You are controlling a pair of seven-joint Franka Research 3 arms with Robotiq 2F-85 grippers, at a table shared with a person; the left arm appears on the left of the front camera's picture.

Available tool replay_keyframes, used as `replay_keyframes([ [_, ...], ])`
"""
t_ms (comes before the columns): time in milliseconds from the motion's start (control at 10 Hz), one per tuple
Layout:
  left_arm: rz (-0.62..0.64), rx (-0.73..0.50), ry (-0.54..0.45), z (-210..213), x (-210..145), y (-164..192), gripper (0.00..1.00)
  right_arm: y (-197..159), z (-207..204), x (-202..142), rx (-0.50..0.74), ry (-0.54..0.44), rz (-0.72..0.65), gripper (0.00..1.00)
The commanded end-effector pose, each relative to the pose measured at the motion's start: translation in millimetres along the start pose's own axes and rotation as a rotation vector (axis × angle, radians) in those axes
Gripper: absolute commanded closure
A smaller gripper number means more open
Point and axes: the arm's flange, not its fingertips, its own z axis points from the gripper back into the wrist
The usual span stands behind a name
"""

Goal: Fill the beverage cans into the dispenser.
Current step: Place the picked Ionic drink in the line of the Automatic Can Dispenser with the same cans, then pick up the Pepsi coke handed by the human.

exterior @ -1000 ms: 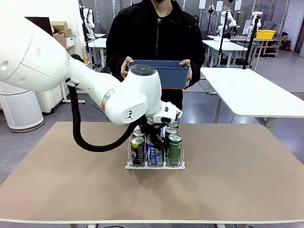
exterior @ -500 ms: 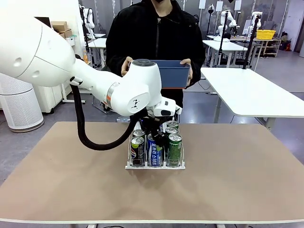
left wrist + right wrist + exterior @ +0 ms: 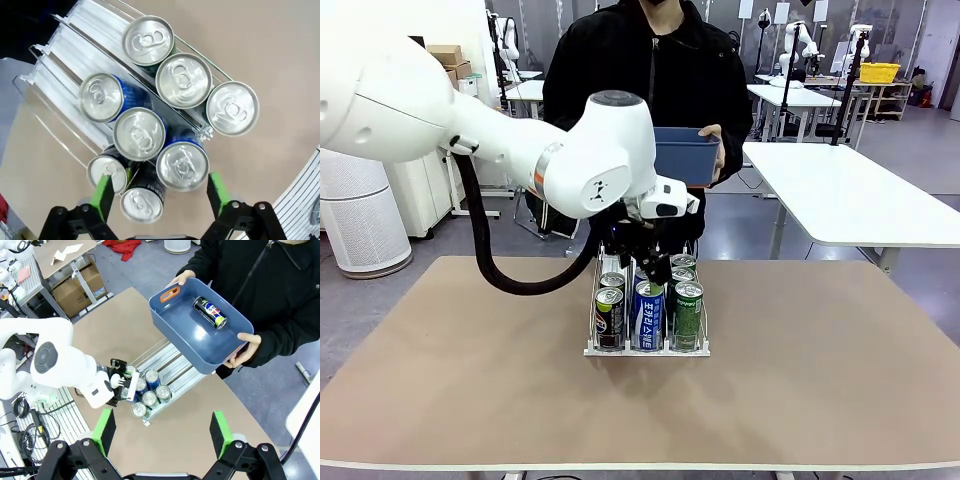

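Front view — blue can, white lettering

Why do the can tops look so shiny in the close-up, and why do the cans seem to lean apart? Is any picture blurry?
Left wrist view: overhead light glints off the silver tops of the cans, and the wide-angle lens splays them outward in the dispenser. Front view: soft, even light, a faint shadow under the dispenser on the table, all sharp. Right wrist view: sharp and evenly lit.
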Motion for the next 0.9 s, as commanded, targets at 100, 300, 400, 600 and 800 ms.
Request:
replay_keyframes([
  [100, -0.001, 0.049, 0.0, 7, -16, -19, 0.0, 1, 1, 0, 0.001, 0.002, 0.001, 0.0],
  [300, 0.0, 0.02, -0.008, 13, -6, -11, 0.0, 1, 1, 0, 0.001, 0.002, 0.001, 0.0],
  [400, 0.0, 0.02, -0.008, 13, -6, -11, 0.0, 1, 1, 0, 0.001, 0.002, 0.001, 0.0],
  [600, 0.0, 0.02, -0.008, 13, -6, -11, 0.0, 1, 1, 0, 0.001, 0.002, 0.001, 0.0],
  [800, 0.0, 0.02, -0.008, 13, -6, -11, 0.0, 1, 1, 0, 0.001, 0.002, 0.001, 0.0],
])
